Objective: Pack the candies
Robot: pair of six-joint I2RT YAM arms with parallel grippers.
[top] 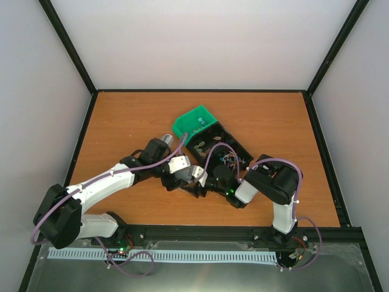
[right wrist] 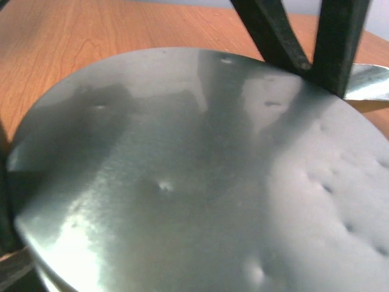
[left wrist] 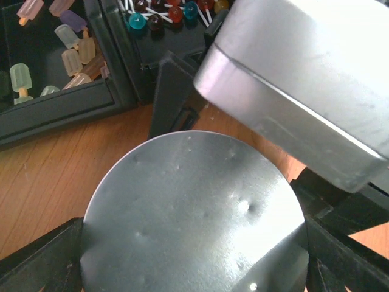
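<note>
My left gripper [left wrist: 194,249] is shut on a round silver tin half [left wrist: 188,201], with its black fingers [left wrist: 36,258] pressed against the rim on both sides. The silver housing of my right gripper hangs tilted just above it. The same tin half fills the right wrist view [right wrist: 200,164], held between the jaws of my right gripper [right wrist: 200,213]. Both grippers meet at mid-table, left [top: 182,175] and right [top: 205,182]. A few small coloured candies [top: 199,122] show in the green scoop [top: 193,125], too small to make out.
A black compartment tray [top: 238,148] lies just behind the grippers. It holds pastel popsicle-shaped sweets [left wrist: 73,55] and lollipops [left wrist: 164,15]. The green scoop rests against its far left end. Black frame rails edge the wooden table [top: 127,121].
</note>
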